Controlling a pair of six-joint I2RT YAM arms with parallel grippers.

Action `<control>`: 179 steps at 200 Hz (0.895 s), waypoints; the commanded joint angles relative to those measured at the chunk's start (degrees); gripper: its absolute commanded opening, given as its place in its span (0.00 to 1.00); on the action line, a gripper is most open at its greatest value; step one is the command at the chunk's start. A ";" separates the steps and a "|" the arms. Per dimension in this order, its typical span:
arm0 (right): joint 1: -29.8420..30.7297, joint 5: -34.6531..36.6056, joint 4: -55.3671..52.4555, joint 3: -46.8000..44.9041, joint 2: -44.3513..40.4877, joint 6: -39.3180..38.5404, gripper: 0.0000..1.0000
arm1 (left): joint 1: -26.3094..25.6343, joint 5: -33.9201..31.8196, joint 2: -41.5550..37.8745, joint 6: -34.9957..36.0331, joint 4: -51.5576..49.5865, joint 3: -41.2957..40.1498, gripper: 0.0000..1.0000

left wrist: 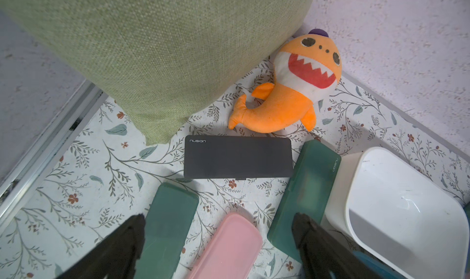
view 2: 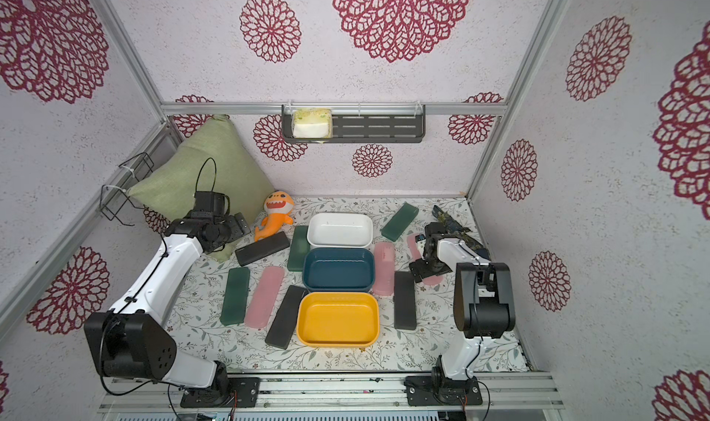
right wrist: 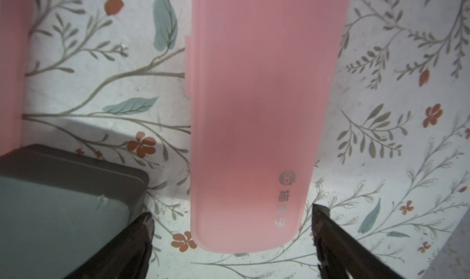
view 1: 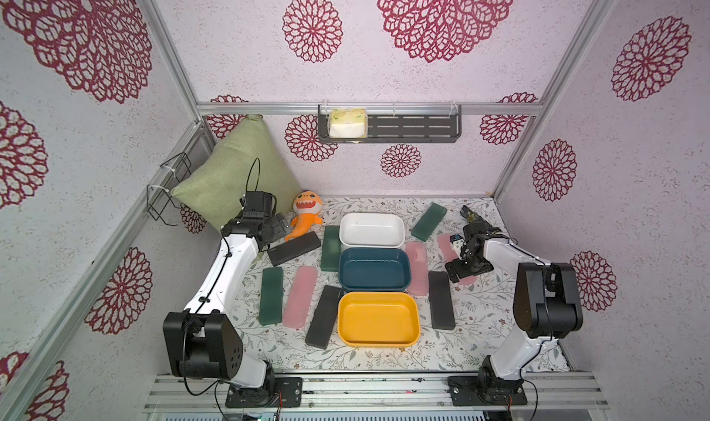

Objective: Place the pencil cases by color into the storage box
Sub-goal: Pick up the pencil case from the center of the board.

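Nine cases (view 1: 324, 316) lie flat on the bench (view 1: 491, 323); none is in a bin yet.

At the left of both top views, the left claw (left wrist: 218, 216) hangs spread and empty in front of the pillow (view 1: 226, 169). The far black case (view 1: 294, 248) lies just ahead of it, beside the shark (view 1: 305, 217). Its long axis runs crosswise to the claw's reach, parallel to the gap between the fingers (left wrist: 127, 239). I judge that a wrist turn would be needed before the fingers could pinch its narrow width.

In the middle of the frame, the white bin (view 1: 372, 231), blue bin (view 1: 374, 269) and yellow bin (view 1: 378, 319) stand in a column from upper to lower, all empty. Cases lie on both sides of them.

At the right of the frame, the right claw (right wrist: 232, 210) is spread wide and pinches nothing. It sits over the right pink case (right wrist: 254, 112), one finger on each side of the case's near end. The case's long axis runs straight away from the claw, so its narrow width already lies between the fingers. The right arm is by far the nearer to it. This looks like the grasp in hand: lower and squeeze.

The right black case (right wrist: 63, 201) lies near one finger, which might clip it.
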 commanded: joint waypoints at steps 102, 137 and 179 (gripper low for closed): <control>-1.60 -2.23 1.85 2.44 1.35 1.37 0.99 | -0.19 -1.75 -8.46 2.54 5.05 -2.29 0.97; -1.63 -1.87 1.98 2.89 2.22 1.55 0.99 | -0.24 -0.91 -7.83 2.55 5.24 -2.02 0.97; -1.65 -1.84 2.79 3.27 4.40 1.94 0.99 | -0.22 -0.42 -6.95 2.71 4.90 -1.13 0.97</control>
